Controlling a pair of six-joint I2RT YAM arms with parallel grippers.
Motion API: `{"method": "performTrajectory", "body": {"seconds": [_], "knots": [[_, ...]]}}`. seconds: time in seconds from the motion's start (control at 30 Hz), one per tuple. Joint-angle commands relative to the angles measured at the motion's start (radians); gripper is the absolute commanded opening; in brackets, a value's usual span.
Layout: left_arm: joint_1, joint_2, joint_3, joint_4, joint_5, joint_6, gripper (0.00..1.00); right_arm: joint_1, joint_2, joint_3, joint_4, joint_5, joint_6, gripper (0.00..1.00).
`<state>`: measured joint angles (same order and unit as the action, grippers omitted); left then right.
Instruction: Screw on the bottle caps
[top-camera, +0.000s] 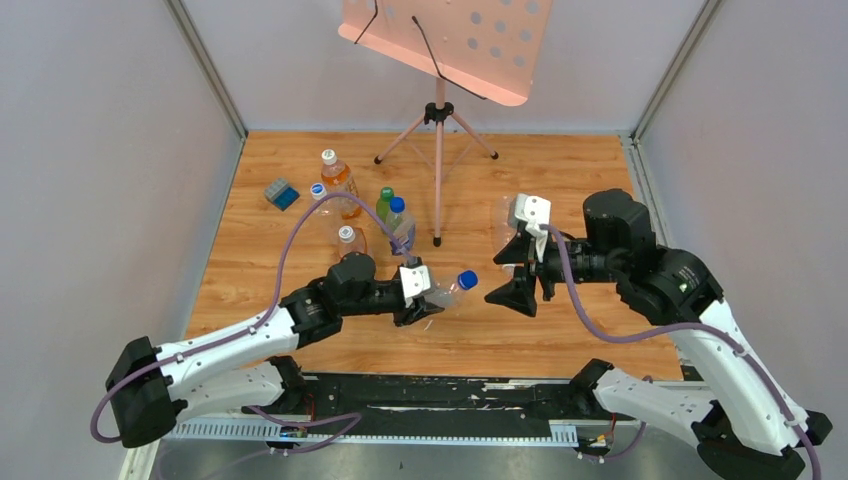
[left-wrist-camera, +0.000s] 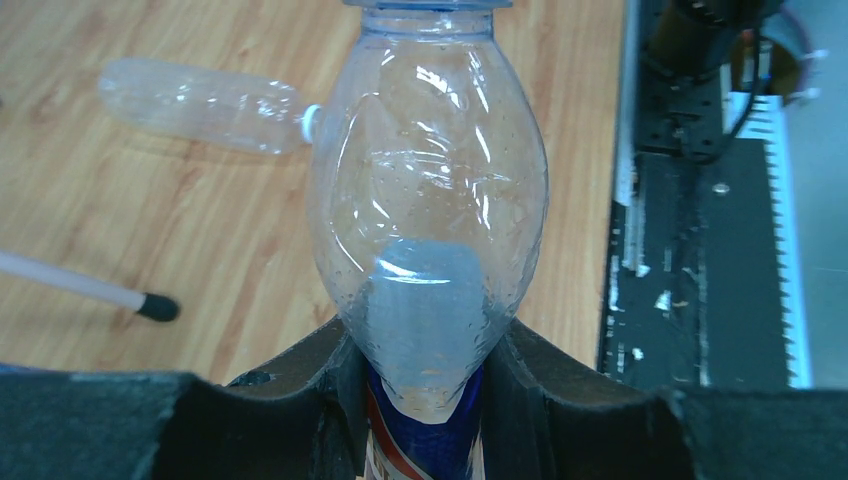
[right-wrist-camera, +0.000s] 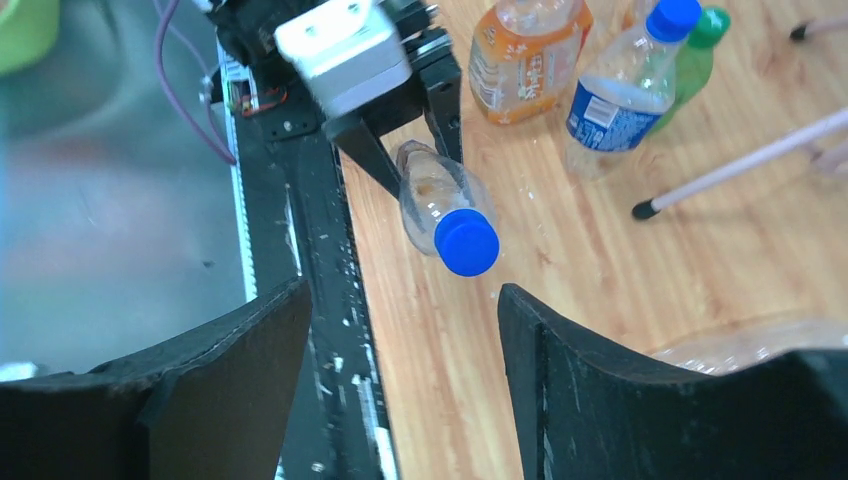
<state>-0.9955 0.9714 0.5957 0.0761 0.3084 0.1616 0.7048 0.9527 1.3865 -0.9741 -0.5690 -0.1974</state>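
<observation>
My left gripper (top-camera: 425, 300) is shut on a clear plastic bottle (left-wrist-camera: 430, 200) and holds it lying sideways above the table, neck pointing right. A blue cap (top-camera: 467, 280) sits on its neck and also shows in the right wrist view (right-wrist-camera: 467, 242). My right gripper (top-camera: 505, 272) is open and empty. It faces the cap from the right with a small gap, and in its own view (right-wrist-camera: 400, 330) the cap lies just beyond the fingertips. The left gripper (left-wrist-camera: 425, 400) clamps the bottle by its labelled lower body.
An orange bottle (top-camera: 338, 178), a green bottle (top-camera: 385, 202) and a blue-capped bottle (top-camera: 400, 226) stand at the back left, with a blue-grey block (top-camera: 281, 193). A clear white-capped bottle (left-wrist-camera: 200, 95) lies by my right gripper. A pink music stand's tripod (top-camera: 438, 130) stands behind.
</observation>
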Motion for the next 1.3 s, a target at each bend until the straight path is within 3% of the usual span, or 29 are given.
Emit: {"method": "performTrajectory", "body": {"seconds": [0.0,0.3,0.53,0.7,0.87,1.07,1.17,1.23,1.27], "knots": [[0.039,0.008,0.077,-0.017,0.29,-0.06,0.1,0.009,0.008,-0.022,-0.065,-0.108,-0.342,0.69],[0.043,0.045,0.112,0.003,0.351,-0.064,0.1,0.021,0.024,-0.05,-0.057,-0.231,-0.434,0.69],[0.043,0.065,0.125,0.008,0.369,-0.073,0.1,0.021,0.03,-0.072,-0.022,-0.244,-0.472,0.69],[0.043,0.065,0.127,0.016,0.363,-0.076,0.1,0.021,0.038,-0.077,-0.015,-0.243,-0.467,0.64],[0.043,0.066,0.13,0.025,0.342,-0.075,0.1,0.021,0.051,-0.081,-0.015,-0.235,-0.436,0.52],[0.043,0.064,0.139,0.025,0.284,-0.038,0.09,0.021,0.082,-0.086,-0.01,-0.187,-0.348,0.31],[0.042,0.065,0.141,0.044,0.233,-0.003,0.09,0.02,0.111,-0.083,0.004,-0.094,-0.216,0.16],[0.043,0.068,0.13,0.079,0.149,0.027,0.09,0.02,0.138,-0.072,0.025,-0.01,-0.056,0.0],[0.043,0.069,0.115,0.097,0.08,0.038,0.09,0.019,0.152,-0.066,0.037,0.052,0.063,0.0]]}}
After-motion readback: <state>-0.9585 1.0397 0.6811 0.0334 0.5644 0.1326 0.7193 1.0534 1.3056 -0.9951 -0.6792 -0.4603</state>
